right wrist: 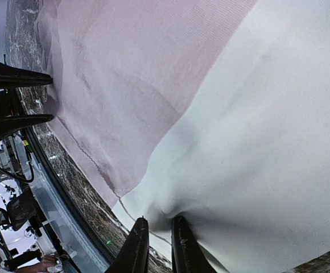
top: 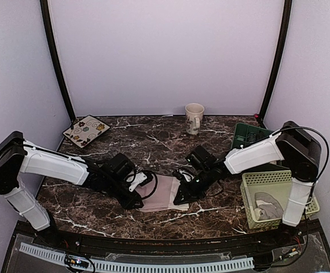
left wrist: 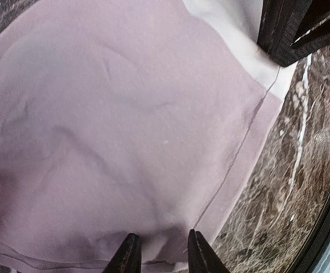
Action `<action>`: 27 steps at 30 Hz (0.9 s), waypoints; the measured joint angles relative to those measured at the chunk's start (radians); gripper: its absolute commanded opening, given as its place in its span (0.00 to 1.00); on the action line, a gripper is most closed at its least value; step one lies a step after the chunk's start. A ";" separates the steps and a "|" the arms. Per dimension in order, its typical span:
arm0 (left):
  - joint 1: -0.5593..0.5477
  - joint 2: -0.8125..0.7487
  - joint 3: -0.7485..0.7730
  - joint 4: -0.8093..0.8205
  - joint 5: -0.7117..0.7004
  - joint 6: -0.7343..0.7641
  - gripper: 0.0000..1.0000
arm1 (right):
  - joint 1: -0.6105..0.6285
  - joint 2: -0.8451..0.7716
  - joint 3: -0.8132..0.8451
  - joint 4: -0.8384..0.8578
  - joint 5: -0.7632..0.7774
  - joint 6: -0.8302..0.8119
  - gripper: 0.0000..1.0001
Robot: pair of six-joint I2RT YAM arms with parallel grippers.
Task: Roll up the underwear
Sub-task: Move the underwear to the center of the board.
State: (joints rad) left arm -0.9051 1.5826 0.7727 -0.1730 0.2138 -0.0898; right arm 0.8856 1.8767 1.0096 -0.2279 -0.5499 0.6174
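One piece of underwear [top: 164, 192], dusty pink with a cream panel [right wrist: 256, 142], lies flat on the dark marble table between the two arms. My left gripper [top: 140, 200] is at its left near edge. In the left wrist view the pink cloth [left wrist: 125, 131] lies between the two fingertips of that gripper [left wrist: 164, 250]. My right gripper [top: 181, 198] is at the right near edge. Its narrow jaws [right wrist: 159, 239] pinch a pucker of the cream panel. No other underwear shows on the table.
A beige mug [top: 194, 118] stands at the back centre. A patterned square plate [top: 86, 130] lies at the back left. A dark green tray [top: 249, 135] and a pale green basket [top: 250, 185] holding grey cloth [top: 267, 206] sit on the right. The table's front edge runs close to the garment.
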 measured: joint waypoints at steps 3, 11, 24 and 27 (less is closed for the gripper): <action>0.000 0.003 -0.003 -0.045 -0.013 0.000 0.27 | 0.000 -0.014 -0.029 0.016 0.002 -0.013 0.14; 0.000 -0.056 -0.028 -0.148 0.025 -0.039 0.32 | 0.017 -0.087 -0.086 -0.040 0.012 -0.054 0.22; 0.195 -0.171 0.151 -0.168 0.131 -0.101 0.35 | -0.027 -0.134 0.100 -0.180 0.053 -0.082 0.27; 0.253 -0.085 0.198 -0.161 0.138 -0.108 0.32 | -0.054 -0.103 0.110 -0.168 0.068 -0.066 0.25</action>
State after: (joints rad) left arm -0.6525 1.4979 0.9703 -0.3340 0.3523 -0.1974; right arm 0.8318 1.7733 1.1194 -0.3962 -0.4816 0.5514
